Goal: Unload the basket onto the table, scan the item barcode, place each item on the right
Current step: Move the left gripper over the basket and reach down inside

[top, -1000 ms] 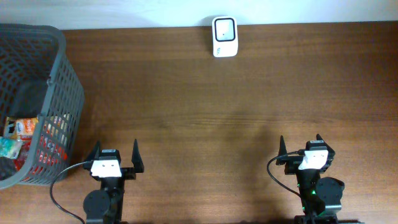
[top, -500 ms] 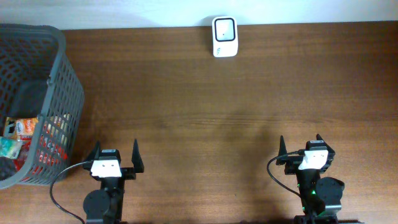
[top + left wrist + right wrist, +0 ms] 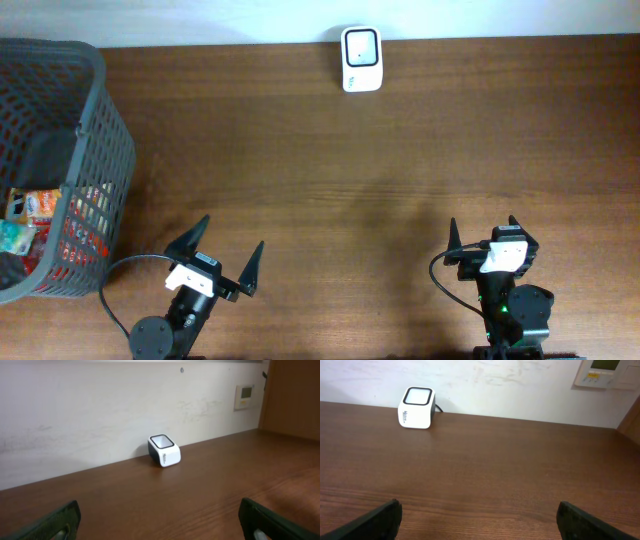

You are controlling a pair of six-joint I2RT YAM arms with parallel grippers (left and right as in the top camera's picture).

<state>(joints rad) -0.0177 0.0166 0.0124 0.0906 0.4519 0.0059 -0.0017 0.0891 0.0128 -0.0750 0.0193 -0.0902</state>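
The white barcode scanner (image 3: 360, 58) stands at the table's far edge against the wall, its dark-rimmed window facing up; it also shows in the left wrist view (image 3: 164, 451) and the right wrist view (image 3: 416, 407). Packaged items (image 3: 35, 205) lie in the grey mesh basket (image 3: 100, 120) at the far left. My left gripper (image 3: 232, 232) sits near the front edge, angled toward the far right, open and empty (image 3: 160, 510). Over at the front right, my right gripper (image 3: 483, 222) points straight at the wall, also open with nothing between its fingers (image 3: 479, 507).
Bare brown wood lies between both grippers and the scanner. A wall thermostat (image 3: 600, 372) hangs on the white wall behind the table. A wooden panel (image 3: 292, 397) stands at the right end.
The left gripper has swung from pointing straight ahead to pointing toward the far right. The right arm, scanner and basket are unchanged.
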